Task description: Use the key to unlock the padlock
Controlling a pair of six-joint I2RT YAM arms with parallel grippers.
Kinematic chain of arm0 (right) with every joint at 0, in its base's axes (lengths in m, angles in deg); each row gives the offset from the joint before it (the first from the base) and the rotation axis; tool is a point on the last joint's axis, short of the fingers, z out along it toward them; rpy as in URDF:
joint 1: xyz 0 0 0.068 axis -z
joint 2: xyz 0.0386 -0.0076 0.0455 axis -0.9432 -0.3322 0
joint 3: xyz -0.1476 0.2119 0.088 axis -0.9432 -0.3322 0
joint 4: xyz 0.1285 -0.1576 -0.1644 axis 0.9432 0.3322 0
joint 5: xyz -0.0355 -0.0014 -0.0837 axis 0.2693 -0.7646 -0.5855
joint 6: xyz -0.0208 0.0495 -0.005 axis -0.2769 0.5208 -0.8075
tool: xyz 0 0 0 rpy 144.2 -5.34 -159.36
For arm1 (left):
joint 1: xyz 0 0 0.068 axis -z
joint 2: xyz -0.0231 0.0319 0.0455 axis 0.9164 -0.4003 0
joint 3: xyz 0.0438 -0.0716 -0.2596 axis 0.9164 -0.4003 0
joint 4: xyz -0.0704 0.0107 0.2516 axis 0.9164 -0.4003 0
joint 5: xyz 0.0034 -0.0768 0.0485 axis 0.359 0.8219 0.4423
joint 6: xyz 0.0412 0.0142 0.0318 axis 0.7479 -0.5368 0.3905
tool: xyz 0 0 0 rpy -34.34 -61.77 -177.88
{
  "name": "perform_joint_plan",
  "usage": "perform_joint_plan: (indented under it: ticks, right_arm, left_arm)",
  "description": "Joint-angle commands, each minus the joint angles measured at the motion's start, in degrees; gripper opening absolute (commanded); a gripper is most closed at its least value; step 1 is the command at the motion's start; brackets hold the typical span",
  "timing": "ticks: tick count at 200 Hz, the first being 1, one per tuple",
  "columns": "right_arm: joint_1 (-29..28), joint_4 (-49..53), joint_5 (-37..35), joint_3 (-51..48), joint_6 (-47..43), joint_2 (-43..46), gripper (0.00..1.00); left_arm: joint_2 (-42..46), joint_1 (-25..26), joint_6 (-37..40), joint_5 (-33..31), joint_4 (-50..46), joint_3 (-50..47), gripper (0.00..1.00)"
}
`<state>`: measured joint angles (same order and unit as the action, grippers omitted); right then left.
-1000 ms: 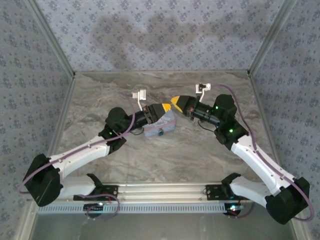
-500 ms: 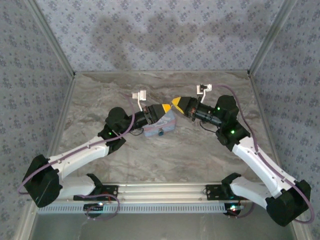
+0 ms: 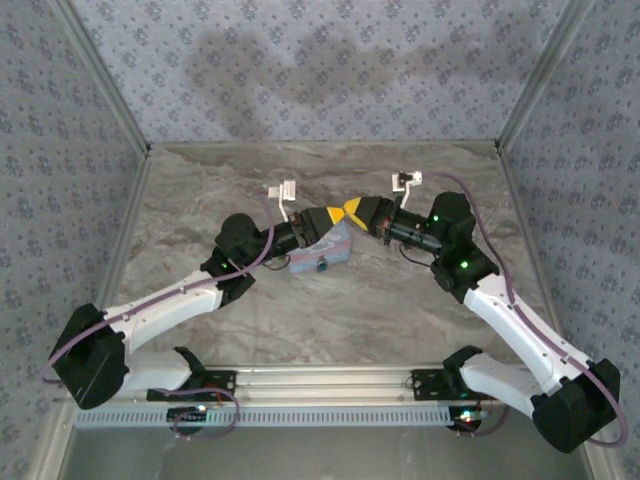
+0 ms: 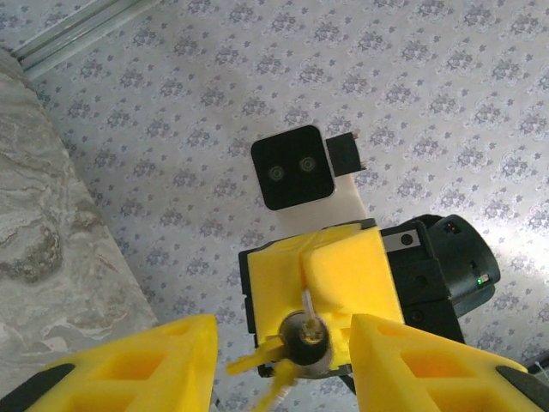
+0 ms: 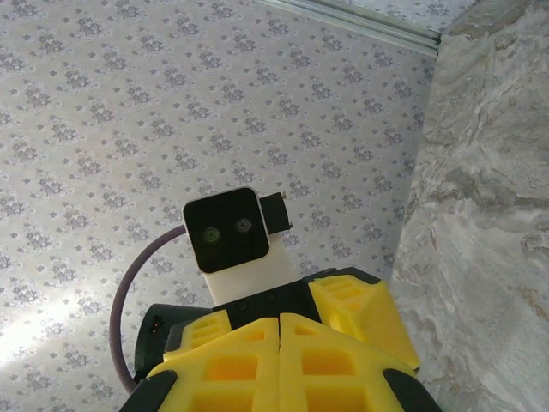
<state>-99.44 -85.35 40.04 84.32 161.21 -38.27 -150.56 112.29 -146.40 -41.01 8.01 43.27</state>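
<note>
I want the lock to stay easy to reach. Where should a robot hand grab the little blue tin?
Probably by its two short ends, coming down from above. The tin lies flat on the table, and the padlock sits on its long near side. Pinching the ends should leave that side free for the key.
</note>
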Motion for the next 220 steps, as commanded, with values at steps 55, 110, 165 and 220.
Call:
perform_joint_plan:
  ticks: [55,110,165,220]
  right_arm:
    - [0.6,-0.9,0.7,-0.6,0.8,1.6,0.0]
    - [1.2,-1.9,0.1,1.0,1.0,1.1,0.0]
    - [1.1,-4.5,0.2,1.8,1.8,-0.6,0.0]
    - [0.5,-5.1,-0.1,0.8,2.0,-1.3,0.0]
  left_arm:
    - [0.4,0.3,-1.0,0.8,3.6,0.9,0.55]
    - [-0.6,0.4,-3.2,1.0,6.7,-0.9,0.66]
    - [-0.7,0.6,-3.0,1.4,5.3,-0.6,0.66]
    - [-1.7,0.7,-4.6,1.4,8.7,-0.9,0.56]
